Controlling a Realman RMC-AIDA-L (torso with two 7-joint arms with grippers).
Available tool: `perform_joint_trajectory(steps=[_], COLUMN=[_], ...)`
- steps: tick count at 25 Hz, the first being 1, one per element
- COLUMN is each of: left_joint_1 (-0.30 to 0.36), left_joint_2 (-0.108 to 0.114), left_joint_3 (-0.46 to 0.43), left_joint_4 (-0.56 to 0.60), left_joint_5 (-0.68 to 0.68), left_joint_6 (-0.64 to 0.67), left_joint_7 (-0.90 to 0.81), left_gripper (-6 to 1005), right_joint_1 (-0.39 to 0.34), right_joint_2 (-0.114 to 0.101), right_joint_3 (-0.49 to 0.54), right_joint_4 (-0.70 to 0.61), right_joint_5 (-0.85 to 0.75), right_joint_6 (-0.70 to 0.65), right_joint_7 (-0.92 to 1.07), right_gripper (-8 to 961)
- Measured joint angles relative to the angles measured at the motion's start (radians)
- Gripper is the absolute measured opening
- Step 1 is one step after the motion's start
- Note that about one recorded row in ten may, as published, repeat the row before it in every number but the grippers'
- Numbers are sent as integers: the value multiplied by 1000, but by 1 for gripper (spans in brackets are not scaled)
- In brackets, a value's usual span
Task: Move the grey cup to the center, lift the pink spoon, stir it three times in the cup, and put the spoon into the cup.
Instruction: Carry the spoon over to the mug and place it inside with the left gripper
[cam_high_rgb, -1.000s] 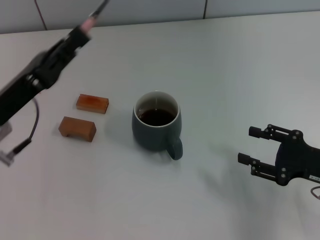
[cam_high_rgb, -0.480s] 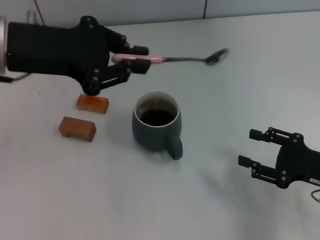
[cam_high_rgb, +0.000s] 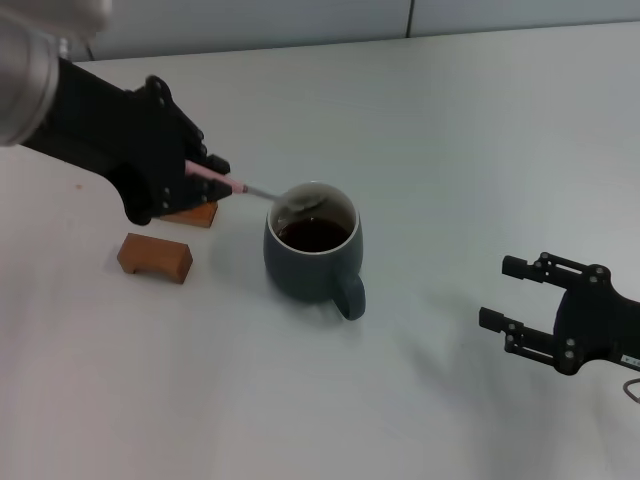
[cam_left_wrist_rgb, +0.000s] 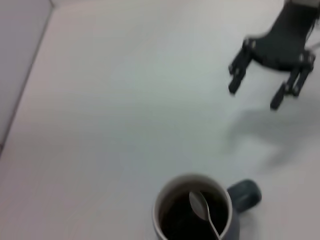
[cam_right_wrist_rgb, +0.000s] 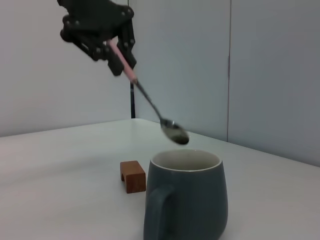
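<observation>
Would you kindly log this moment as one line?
left gripper: holds spoon over cup, not dipped | right gripper: open, idle

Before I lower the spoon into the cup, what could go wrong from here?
The pink spoon hangs tilted just above the rim of the grey cup, near its edge; a slightly off descent could strike the rim and nudge the cup. The left gripper holds only the handle's end, so the spoon might pivot. The dark liquid could splash if it enters fast.
</observation>
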Motion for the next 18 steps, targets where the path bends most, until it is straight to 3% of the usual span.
perform_joint_trajectory(steps=[2, 6, 8, 18], left_joint_1=[-9, -9, -32, -80], left_joint_2=[-2, -2, -4, -10], left_joint_3=[44, 44, 126, 303], left_joint_4=[13, 13, 15, -14], left_joint_5=[33, 33, 81, 236], left_joint_6=[-1, -1, -14, -67], left_joint_7=[-19, -19, -47, -104], left_gripper=[131, 131, 131, 132], right_joint_1=[0, -1, -2, -10], right_joint_2=[0, 0, 0, 1], right_joint_3=[0, 0, -1, -3], right_joint_4=[1, 17, 19, 24], right_joint_5=[0, 0, 0, 0], right_joint_6=[0, 0, 0, 0], right_joint_7=[0, 0, 0, -7], right_gripper=[674, 674, 674, 674])
